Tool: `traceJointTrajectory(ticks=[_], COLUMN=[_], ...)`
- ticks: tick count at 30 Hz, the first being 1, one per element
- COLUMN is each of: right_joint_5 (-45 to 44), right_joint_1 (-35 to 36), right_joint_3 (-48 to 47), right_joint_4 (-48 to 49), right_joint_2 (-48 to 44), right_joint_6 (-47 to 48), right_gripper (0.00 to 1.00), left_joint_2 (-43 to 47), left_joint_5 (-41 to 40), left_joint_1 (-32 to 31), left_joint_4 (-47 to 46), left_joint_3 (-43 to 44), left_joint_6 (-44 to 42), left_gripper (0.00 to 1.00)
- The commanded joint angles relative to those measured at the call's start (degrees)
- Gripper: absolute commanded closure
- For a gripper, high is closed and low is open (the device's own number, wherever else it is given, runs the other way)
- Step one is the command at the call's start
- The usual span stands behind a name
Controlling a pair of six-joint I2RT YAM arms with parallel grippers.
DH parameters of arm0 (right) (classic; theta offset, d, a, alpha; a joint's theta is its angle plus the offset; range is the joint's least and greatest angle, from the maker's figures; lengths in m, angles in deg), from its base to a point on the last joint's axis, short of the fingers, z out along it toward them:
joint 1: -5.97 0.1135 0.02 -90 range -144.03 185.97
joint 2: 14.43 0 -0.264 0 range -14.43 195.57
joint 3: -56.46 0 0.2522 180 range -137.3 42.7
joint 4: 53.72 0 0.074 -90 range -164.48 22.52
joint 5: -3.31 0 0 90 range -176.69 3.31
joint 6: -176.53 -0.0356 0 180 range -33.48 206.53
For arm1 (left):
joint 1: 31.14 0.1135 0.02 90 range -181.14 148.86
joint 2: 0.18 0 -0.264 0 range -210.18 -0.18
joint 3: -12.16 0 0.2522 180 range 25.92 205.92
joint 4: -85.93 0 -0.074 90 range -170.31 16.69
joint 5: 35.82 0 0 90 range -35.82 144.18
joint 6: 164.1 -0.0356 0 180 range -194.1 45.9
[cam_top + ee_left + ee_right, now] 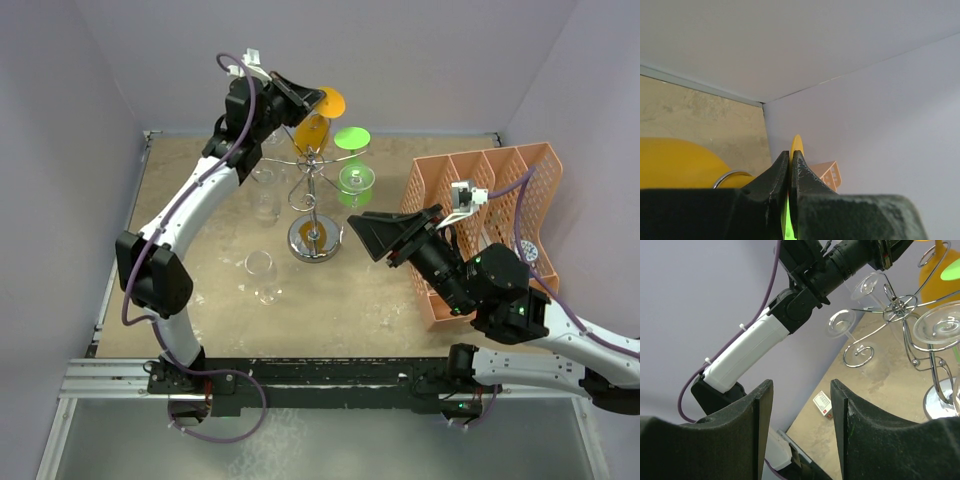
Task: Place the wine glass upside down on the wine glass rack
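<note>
Hanging step: left jaws pinch the orange glass (312, 132) by its foot, bowl down, beside the top of the rack (314, 192). Right jaws stand wide, empty. Next, I judge: slide the stem into a scroll, then release.

orange glass (312, 132) | green glass (356, 183) | rack (315, 237) silver chrome | organiser (500, 175) peach lattice | table (370, 300) mottled tan | walls (400, 60) lilac | arms (195, 205) white/black

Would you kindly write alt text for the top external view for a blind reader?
The left gripper holds an orange wine glass by its foot, bowl down, at the top of the silver wine glass rack, beside a hanging green glass. The right gripper hovers open nearby.
</note>
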Motion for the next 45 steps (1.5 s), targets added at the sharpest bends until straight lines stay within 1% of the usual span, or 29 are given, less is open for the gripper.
traceJointTrajectory(ticks=[1,6,12,18,26,32,45], right_joint_5=[-1.0,-0.9,-0.8,-0.8,-1.0,-1.1,-1.2], right_joint_1=[0.1,0.2,0.1,0.1,0.2,0.1,0.1], right_joint_3=[-0.3,-0.1,0.2,0.2,0.4,0.4,0.5], right_joint_4=[2.3,2.5,2.8,2.9,2.9,2.8,2.8], right_joint_2=[-0.6,-0.3,-0.3,-0.1,-0.3,-0.3,-0.3], right_joint_6=[0.8,0.8,0.7,0.6,0.3,0.3,0.1], right_gripper=[0.48,0.48,0.48,0.48,0.48,0.48,0.48], left_joint_2=[2.3,4.7,6.8,7.2,6.9,7.1,8.1], left_joint_5=[-3.7,-6.4,-7.6,-7.0,-8.6,-9.1,-11.5], left_joint_1=[0.4,0.3,0.3,0.3,0.3,0.3,0.4], left_joint_4=[0.3,2.1,3.9,6.3,11.2,12.6,15.2], left_joint_3=[2.9,1.9,0.3,0.3,1.7,1.9,5.0], left_joint_6=[-3.1,-6.0,-8.2,-9.2,-11.1,-11.3,-13.3], left_gripper=[1.0,1.0,1.0,1.0,0.99,0.91,0.69])
